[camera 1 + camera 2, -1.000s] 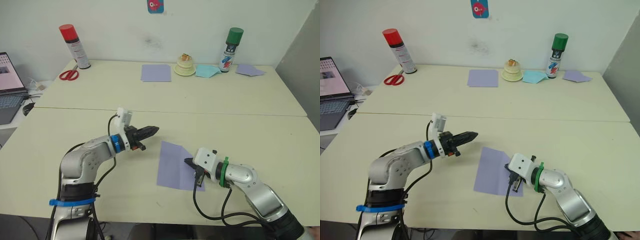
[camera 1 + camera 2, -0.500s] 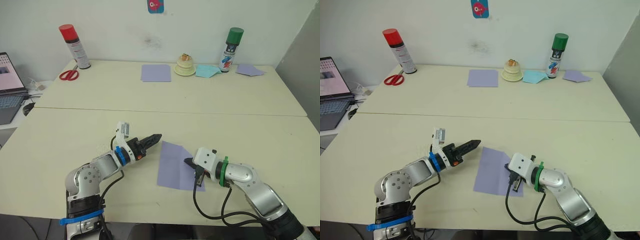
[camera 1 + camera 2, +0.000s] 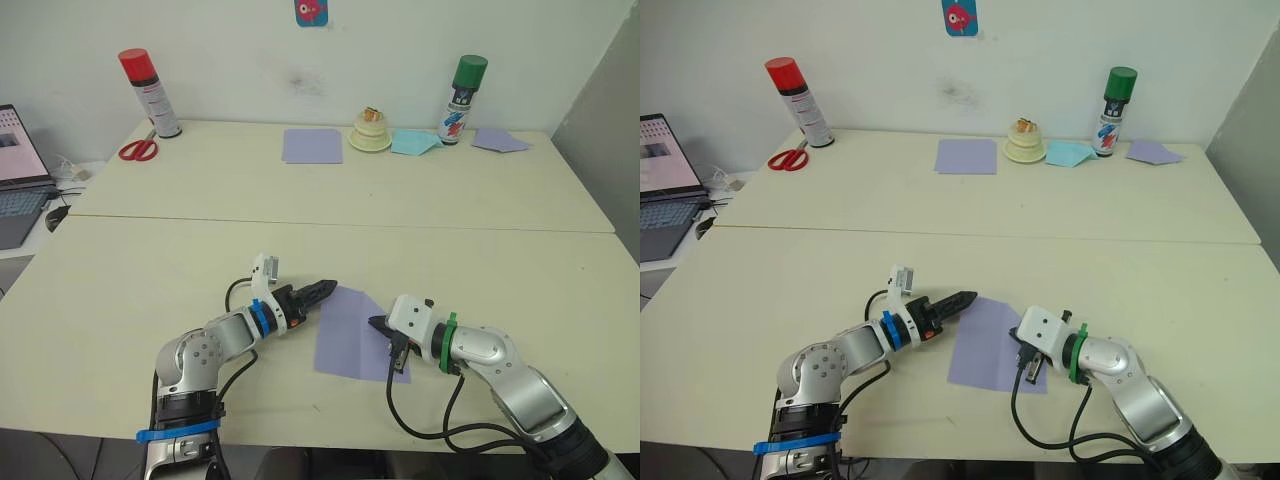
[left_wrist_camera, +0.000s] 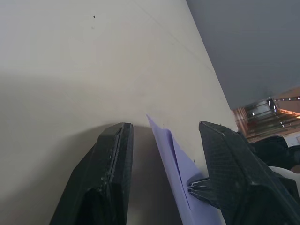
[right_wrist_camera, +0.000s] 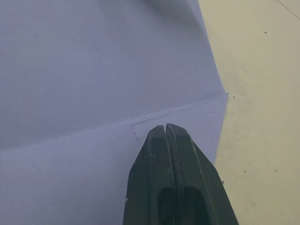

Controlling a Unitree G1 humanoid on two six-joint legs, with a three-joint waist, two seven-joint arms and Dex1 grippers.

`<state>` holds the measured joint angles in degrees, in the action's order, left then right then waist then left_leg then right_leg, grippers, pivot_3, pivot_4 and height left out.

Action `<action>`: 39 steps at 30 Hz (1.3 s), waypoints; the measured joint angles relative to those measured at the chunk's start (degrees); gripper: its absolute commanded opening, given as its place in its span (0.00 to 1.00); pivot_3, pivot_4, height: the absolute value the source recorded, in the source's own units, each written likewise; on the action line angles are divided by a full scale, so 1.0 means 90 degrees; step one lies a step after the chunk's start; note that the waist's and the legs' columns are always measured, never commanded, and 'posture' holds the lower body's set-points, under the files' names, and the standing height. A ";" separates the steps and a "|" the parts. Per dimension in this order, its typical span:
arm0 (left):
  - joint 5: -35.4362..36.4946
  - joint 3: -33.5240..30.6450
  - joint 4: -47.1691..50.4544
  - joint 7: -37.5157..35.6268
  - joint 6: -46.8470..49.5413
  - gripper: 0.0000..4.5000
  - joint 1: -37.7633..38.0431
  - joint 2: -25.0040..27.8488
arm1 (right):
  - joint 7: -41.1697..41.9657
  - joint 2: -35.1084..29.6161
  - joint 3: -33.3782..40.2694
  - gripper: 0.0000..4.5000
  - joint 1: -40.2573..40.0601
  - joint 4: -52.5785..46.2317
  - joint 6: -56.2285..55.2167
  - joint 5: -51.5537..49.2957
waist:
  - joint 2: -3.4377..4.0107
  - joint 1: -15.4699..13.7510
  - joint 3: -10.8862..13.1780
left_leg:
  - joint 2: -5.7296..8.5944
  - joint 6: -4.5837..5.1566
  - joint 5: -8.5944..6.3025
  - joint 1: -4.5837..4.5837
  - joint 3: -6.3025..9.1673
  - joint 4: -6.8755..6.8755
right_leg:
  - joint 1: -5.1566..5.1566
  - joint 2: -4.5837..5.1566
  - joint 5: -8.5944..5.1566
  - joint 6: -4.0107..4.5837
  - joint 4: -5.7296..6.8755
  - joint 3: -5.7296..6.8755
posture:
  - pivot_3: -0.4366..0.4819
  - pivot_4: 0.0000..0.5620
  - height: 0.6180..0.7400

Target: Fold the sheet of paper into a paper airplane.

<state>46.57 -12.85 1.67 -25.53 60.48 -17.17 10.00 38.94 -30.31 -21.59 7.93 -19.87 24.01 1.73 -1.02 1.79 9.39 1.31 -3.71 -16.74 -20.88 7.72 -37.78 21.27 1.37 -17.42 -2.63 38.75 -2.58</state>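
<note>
Thin lavender sheet of paper (image 3: 352, 332) with its far right corner folded in lies on the near cream table (image 3: 150, 270), its far left corner raised, a crease line crossing it in the right wrist view. Not yet an airplane shape.

Left gripper (image 3: 326, 289), two black fingers, sits at the sheet's far left corner, tips just at the paper's edge. In the left wrist view the fingers (image 4: 101, 178) stand parted with the paper's corner rising between them; the jaws are spread and not closed on anything.

Right gripper (image 3: 378, 325) rests on the sheet near its right edge, tips on the paper. In the right wrist view its fingers (image 5: 174, 183) are pressed together, tips touching, right on the crease; nothing is held between them.

On the far table: red-capped spray can (image 3: 150, 93) at left with red-handled scissors (image 3: 138, 150) beside it; a second lavender sheet (image 3: 311, 145) near the middle; a small cream-coloured stacked object (image 3: 370, 131); a pale blue paper piece (image 3: 414, 143); a green-capped spray can (image 3: 462, 99); another lavender scrap (image 3: 499, 141) at right. Open laptop (image 3: 18, 175) at the far left edge.
</note>
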 measured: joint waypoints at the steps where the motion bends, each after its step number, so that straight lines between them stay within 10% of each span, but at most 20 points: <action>1: -0.0015 0.0011 -0.0012 -0.0003 -0.0015 0.57 -0.0014 0.0000 | 0.0000 -0.0001 0.0000 0.00 0.0000 -0.0004 0.0006 0.0000 | 0.0000 0.0000 0.0000 | 0.0000 0.0000 0.0000 0.0000 0.0000 0.0000 | 0.0000 0.0000 0.0000 0.0000 0.0000 0.0000 | 0.48 0.27 1.00; 10: -0.0179 0.0289 -0.0057 -0.0192 -0.0246 0.00 -0.0058 0.0167 | 0.0001 -0.0014 -0.0003 0.00 -0.0002 -0.0044 0.0065 0.0000 | 0.0000 -0.0007 0.0000 | 0.0001 -0.0002 0.0000 -0.0002 0.0001 0.0001 | 0.0000 0.0001 -0.0009 -0.0016 -0.0003 0.0001 | 0.48 0.27 1.00; 39: -0.2971 0.3401 0.0395 -0.1856 -0.2455 0.00 -0.1041 0.1778 | -0.0026 0.0008 -0.0050 0.00 -0.0091 -0.0431 0.0581 0.0002 | -0.0001 -0.0016 0.0002 | 0.0000 -0.0034 0.0021 0.0001 0.0004 0.0094 | 0.0002 0.0001 0.0005 0.0008 -0.0074 0.0007 | 0.48 0.27 1.00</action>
<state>19.83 17.76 5.23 -42.23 38.38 -26.53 26.00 38.71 -30.24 -22.04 7.12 -23.75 29.23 1.75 -1.02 1.65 9.41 1.31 -4.02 -16.55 -20.87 7.76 -36.93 21.29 1.38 -17.38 -2.56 38.08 -2.52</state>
